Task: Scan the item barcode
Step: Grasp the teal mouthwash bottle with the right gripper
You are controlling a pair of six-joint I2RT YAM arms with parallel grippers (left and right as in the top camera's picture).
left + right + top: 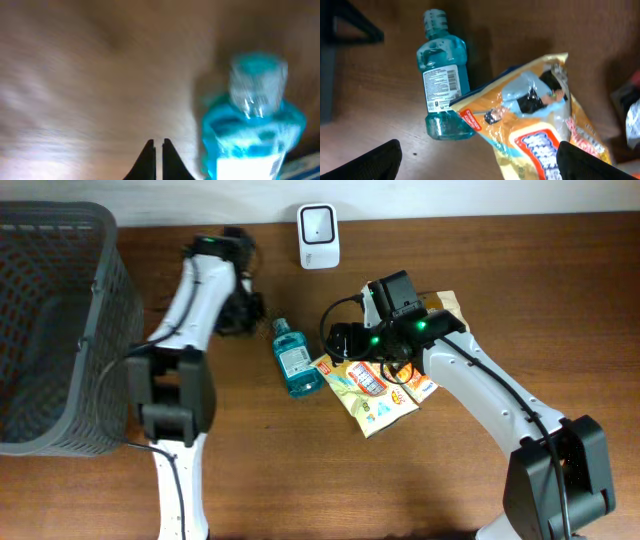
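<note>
A smooth brown wooden table (480, 270) fills the view. The item, a clear blue plastic bottle (291, 358), lies flat near mid-table with its white barcode label facing up. A glossy, crinkled orange snack packet (375, 395) touches the bottle's right side. A rounded white scanner (318, 235) stands beyond the bottle's cap. A grey mesh basket (100, 300) sits well left of the bottle. The left gripper (156, 145) is just left of the cap, its fingers almost together and empty. The right gripper (480, 155) hovers right of the bottle, over the packet, fingers spread wide. Bare wood lies in front of the bottle.
</note>
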